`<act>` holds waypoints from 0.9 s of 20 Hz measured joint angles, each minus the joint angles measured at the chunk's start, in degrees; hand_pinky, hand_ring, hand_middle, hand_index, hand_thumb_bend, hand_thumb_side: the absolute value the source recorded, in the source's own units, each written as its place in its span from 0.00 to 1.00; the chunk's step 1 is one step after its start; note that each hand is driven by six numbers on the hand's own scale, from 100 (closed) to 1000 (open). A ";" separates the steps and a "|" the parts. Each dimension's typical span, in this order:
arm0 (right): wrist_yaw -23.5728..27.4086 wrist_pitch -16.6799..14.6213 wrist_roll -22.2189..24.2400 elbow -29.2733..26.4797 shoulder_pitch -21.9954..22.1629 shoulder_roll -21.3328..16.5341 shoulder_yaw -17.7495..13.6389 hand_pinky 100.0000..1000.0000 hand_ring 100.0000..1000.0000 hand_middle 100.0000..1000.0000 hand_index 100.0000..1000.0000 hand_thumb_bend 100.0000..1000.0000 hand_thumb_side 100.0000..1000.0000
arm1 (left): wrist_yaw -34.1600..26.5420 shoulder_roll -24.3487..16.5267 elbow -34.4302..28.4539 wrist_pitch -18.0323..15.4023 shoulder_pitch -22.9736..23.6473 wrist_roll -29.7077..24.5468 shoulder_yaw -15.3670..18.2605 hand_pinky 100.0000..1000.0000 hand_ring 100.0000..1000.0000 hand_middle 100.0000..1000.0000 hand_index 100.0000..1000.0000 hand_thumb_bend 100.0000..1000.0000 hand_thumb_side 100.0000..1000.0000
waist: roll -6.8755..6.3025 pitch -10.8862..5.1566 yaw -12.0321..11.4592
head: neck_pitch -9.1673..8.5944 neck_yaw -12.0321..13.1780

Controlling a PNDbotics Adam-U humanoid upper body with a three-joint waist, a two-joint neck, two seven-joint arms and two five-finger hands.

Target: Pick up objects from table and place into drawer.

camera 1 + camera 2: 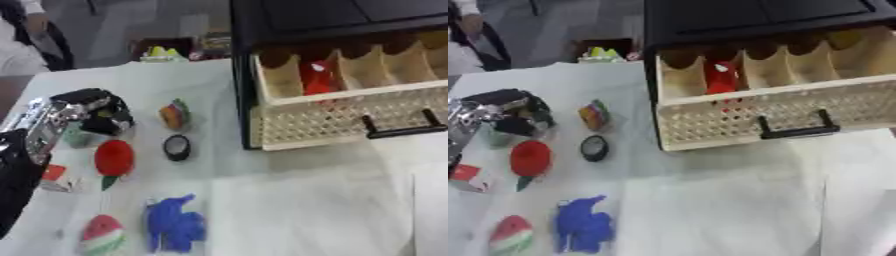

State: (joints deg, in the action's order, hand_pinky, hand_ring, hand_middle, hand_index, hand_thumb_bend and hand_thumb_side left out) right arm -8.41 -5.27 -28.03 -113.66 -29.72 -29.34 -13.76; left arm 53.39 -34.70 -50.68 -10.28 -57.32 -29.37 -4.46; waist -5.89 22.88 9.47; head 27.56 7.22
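Left hand [92,116] at nine o'clock, fingers curled down over something pale green; whether gripped, cannot tell. Right hand out of sight. Red toy [114,159] just below at seven o'clock, blue toy [175,223] at six, black ring [177,147] centre, striped ball [175,115] above it. Drawer [745,112] pulled open at two o'clock, red item [721,76] in its second slot. Red toy probably light, soft, squashy: best taken across its round middle, not by its green tip.

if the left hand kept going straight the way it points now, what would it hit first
Probably the small multicoloured object: the left hand points rightward across the white table toward it. Beyond lies the open perforated cream drawer. Depth is unclear, so it might pass above.
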 measured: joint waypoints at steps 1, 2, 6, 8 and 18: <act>0.00 0.01 0.00 0.00 0.01 0.01 0.00 0.23 0.41 0.38 0.73 0.15 0.63 | 0.03 0.00 0.01 -0.09 -0.04 -0.15 0.00 0.57 0.77 0.61 0.82 0.00 0.68 | -0.01 0.00 0.00 | 0.00 0.01; 0.00 0.01 -0.01 0.00 0.01 0.04 -0.01 0.23 0.41 0.38 0.73 0.15 0.63 | 0.06 0.00 0.02 -0.21 -0.07 -0.39 0.00 0.56 0.77 0.62 0.84 0.01 0.68 | -0.02 0.00 0.00 | 0.00 0.01; 0.01 0.02 -0.02 0.00 0.02 0.26 -0.02 0.23 0.41 0.38 0.73 0.15 0.62 | 0.30 0.00 0.12 -0.82 -0.19 -1.40 0.00 0.55 0.76 0.62 0.86 0.03 0.67 | -0.14 0.00 0.00 | 0.00 0.02; 0.01 0.04 -0.04 0.00 0.02 0.41 -0.03 0.24 0.41 0.38 0.72 0.14 0.62 | 0.61 0.00 0.13 -1.14 -0.26 -1.83 0.00 0.54 0.75 0.62 0.88 0.03 0.67 | -0.14 0.00 0.00 | 0.00 0.03; 0.27 0.23 -0.29 0.00 0.07 0.48 -0.35 0.24 0.41 0.38 0.72 0.13 0.62 | 2.22 0.05 0.13 -2.01 -0.63 -2.51 -0.17 0.40 0.60 0.47 0.88 0.00 0.59 | -0.14 -0.08 -0.03 | -0.01 0.22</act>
State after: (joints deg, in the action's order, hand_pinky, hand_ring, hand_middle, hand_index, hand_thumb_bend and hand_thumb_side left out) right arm -8.13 -5.04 -28.32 -113.66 -29.65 -28.86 -14.11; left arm 55.62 -34.65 -50.54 -12.29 -57.95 -31.88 -4.62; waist -6.03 22.80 9.45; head 27.55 7.44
